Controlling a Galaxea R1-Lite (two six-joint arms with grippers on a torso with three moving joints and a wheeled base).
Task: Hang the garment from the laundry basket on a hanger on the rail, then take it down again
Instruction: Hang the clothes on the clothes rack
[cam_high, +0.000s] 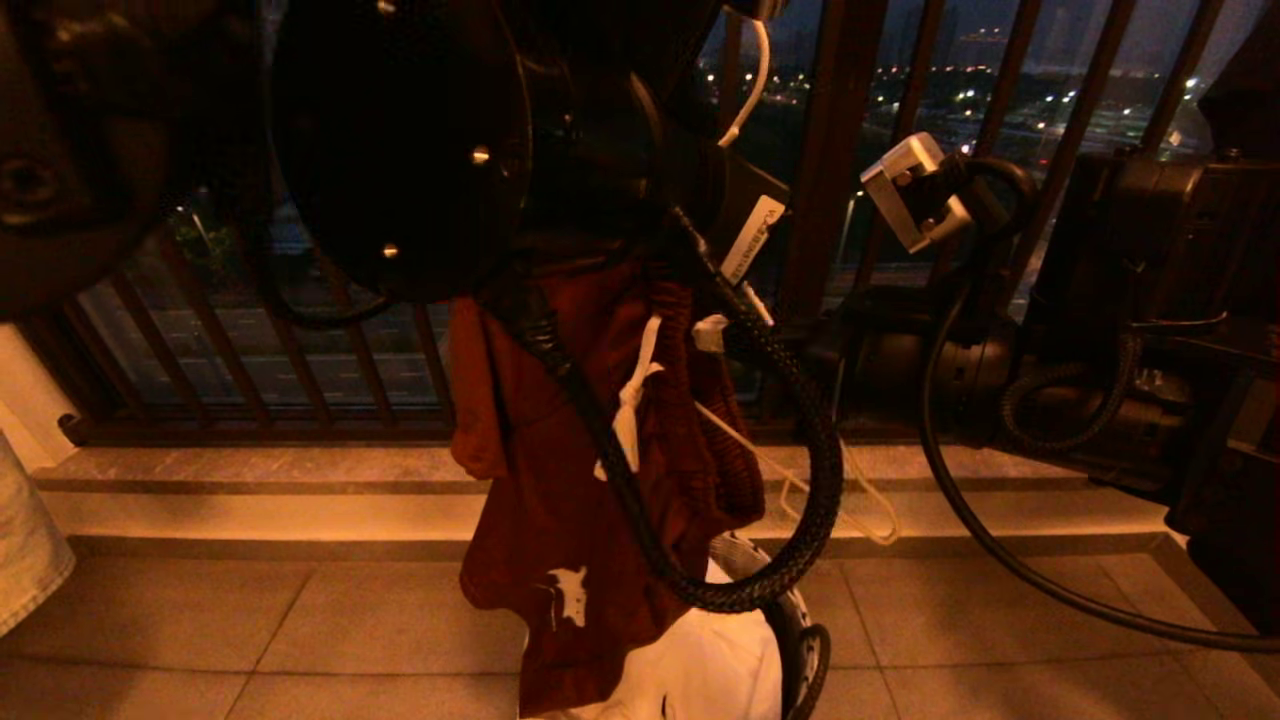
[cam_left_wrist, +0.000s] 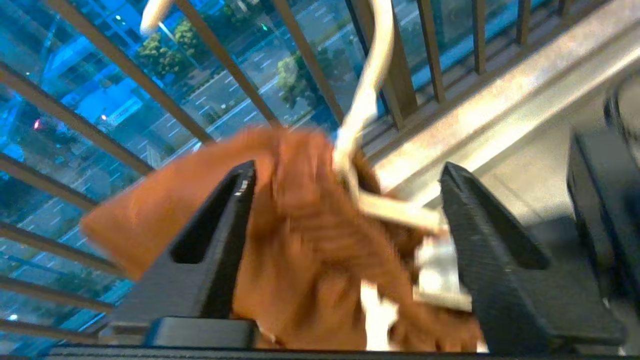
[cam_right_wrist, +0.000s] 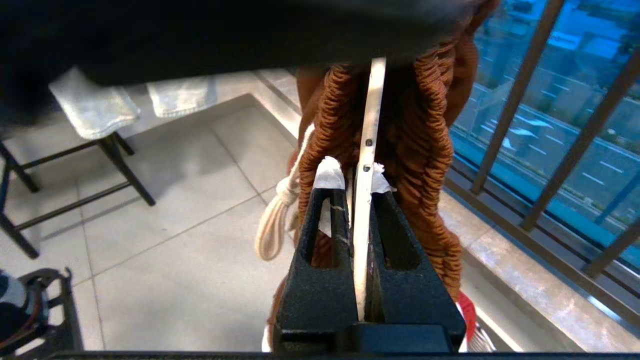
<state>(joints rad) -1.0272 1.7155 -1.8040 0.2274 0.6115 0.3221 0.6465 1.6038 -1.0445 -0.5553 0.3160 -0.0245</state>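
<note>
The dark brown barred railing (cam_high: 830, 150) runs across the back of a tiled floor (cam_high: 250, 620), with a stone step at its foot, and city lights show beyond the bars. In front of it, close to the camera, the robot's dark arms fill the upper part of the head view, with a braided black cable (cam_high: 800, 480) looping down across the middle. The garment (cam_high: 560, 480), rust-brown shorts with a gathered waistband and a white drawstring (cam_high: 632, 400), hangs in mid-air in front of the railing, its legs draping down toward the floor and over something white at the lower edge of the view. The laundry basket (cam_high: 800, 640) shows only as a bit of patterned rim and a dark loop just beside the shorts' hem. A pale denim piece (cam_high: 30, 550) hangs at the far left. The hanger (cam_right_wrist: 367, 165), thin white wire, runs up through the bunched waistband. The right gripper (cam_right_wrist: 356, 187) has its fingers pressed together on that wire, pinching it at the open mouth of the waistband. The left gripper (cam_left_wrist: 345, 200) sits at the shorts with its fingers (cam_left_wrist: 225, 225) spread wide, the fabric and hanger wire lying between them; whether they touch the cloth cannot be told.
</note>
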